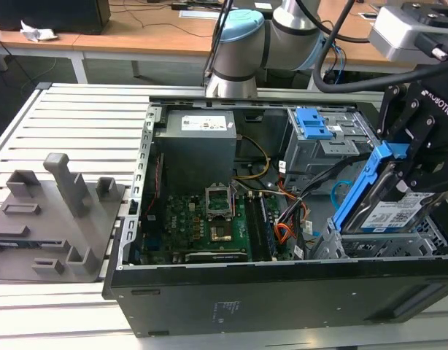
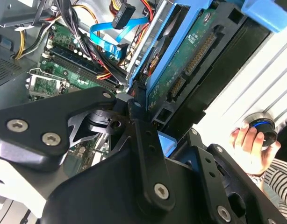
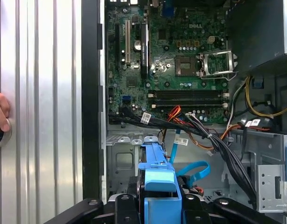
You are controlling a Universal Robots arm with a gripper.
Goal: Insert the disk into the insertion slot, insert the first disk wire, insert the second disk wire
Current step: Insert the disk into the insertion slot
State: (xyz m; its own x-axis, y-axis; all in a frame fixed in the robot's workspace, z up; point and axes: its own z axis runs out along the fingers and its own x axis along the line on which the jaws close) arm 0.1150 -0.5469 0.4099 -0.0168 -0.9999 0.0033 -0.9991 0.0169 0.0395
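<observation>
On the slatted counter (image 1: 71, 124) sits an open PC case (image 1: 282, 292), with the grey insertion slot (image 1: 432, 230) in its corner on the exterior view's right. End effector (image 1: 408, 164) is clenched on the disk (image 1: 392, 215), which is tilted, lower end right at the slot's mouth. Inside the case near the slot lie the first disk wire (image 3: 181, 122) and the second disk wire (image 3: 195, 170), curled in a loop.

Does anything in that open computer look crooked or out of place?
The disk, clamped in the gripper, stands tilted over the insertion slot instead of seated inside it. The second disk wire curls loose nearby.
</observation>
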